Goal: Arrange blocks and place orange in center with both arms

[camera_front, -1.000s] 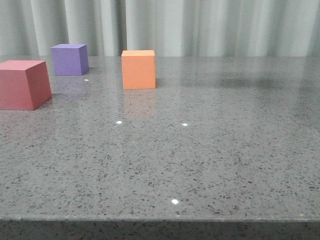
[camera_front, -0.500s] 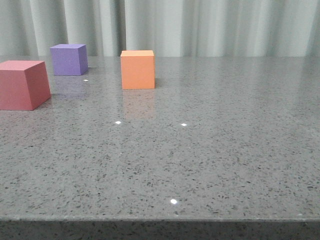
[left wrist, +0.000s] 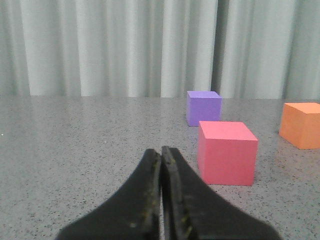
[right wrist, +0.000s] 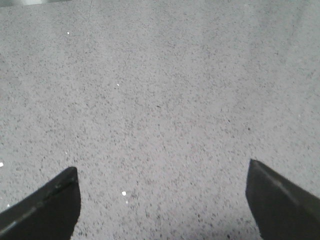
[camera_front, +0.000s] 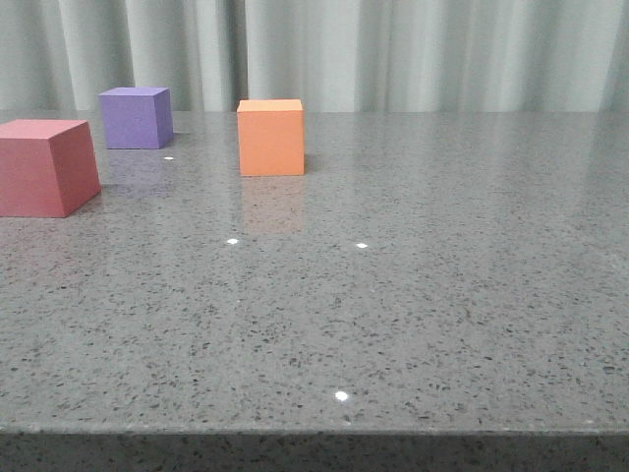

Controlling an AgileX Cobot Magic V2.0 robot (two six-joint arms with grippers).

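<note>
— Orange cube (camera_front: 271, 137) first: where does the front view put it?

— Standing on the grey speckled bench (camera_front: 393, 315), just left of centre, with the purple cube (camera_front: 137, 117) behind and to its left and the pinkish-red cube (camera_front: 46, 166) nearer, at the left edge. All three stand apart. Neither arm shows in this view. A second ago a soft shadow lay on the far right of the bench; it is gone now, and the cubes have barely shifted in frame, so nothing has been rearranged.

— And the left wrist view?

— The left hand (left wrist: 161, 165) is closed on nothing, its fingers pressed together, low over the bench. Ahead of it sit the pinkish-red cube (left wrist: 227, 152) nearest, the purple (left wrist: 203, 107) behind, the orange (left wrist: 302, 124) off to the side.

— The right wrist view?

— The right hand (right wrist: 160, 192) is spread wide over bare bench; no cube in sight.

— So?

— I judge the arranging hasn't begun: orange sits at one end, not between the others.
</note>
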